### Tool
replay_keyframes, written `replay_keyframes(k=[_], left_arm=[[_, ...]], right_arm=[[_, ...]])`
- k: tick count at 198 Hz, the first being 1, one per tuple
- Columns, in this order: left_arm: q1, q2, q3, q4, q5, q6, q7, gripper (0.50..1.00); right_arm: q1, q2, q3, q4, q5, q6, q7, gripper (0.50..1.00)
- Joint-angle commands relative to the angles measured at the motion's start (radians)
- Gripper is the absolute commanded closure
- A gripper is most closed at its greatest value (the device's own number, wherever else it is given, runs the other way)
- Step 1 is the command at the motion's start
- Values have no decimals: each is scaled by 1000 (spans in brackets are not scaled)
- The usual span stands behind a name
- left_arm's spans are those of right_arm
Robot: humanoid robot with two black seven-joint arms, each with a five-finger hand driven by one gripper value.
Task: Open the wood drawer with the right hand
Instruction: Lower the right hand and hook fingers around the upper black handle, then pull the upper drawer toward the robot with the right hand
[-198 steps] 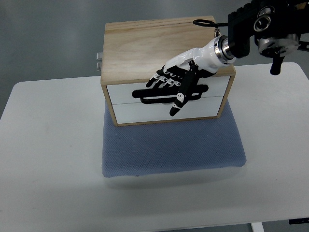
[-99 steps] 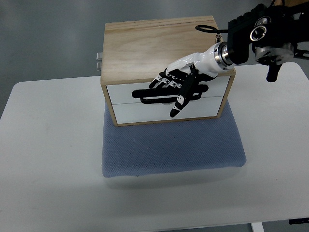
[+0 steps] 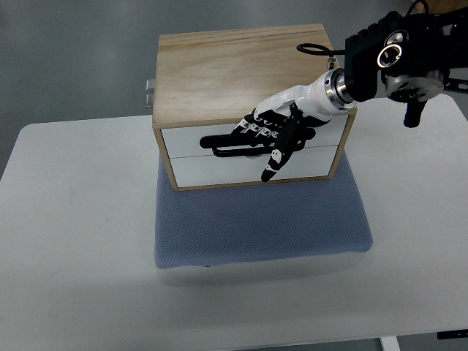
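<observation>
White counter (image 3: 80,241) carries a blue mat (image 3: 259,223) under the wood drawer (image 3: 252,150) box, rigid and likely light-sliding, best pulled by the black handle (image 3: 223,144) where the right hand (image 3: 281,124) curls its fingers (image 3: 252,128), seemingly hooked over it.

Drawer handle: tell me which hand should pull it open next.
Right. The right hand already lies over the black handle on the drawer front; no left hand is in view.
</observation>
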Motion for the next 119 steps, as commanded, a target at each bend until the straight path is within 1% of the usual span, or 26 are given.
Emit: replay_keyframes(k=[1,72,119], left_arm=[[0,0,0,0,0,0,0,500],[0,0,0,0,0,0,0,500],[0,0,0,0,0,0,0,500]], right_arm=[[0,0,-1,0,0,4,0,556],[2,-1,-1,9,-21,17,-6,556],[6,-7,-11,20,-34,60,-6,556]])
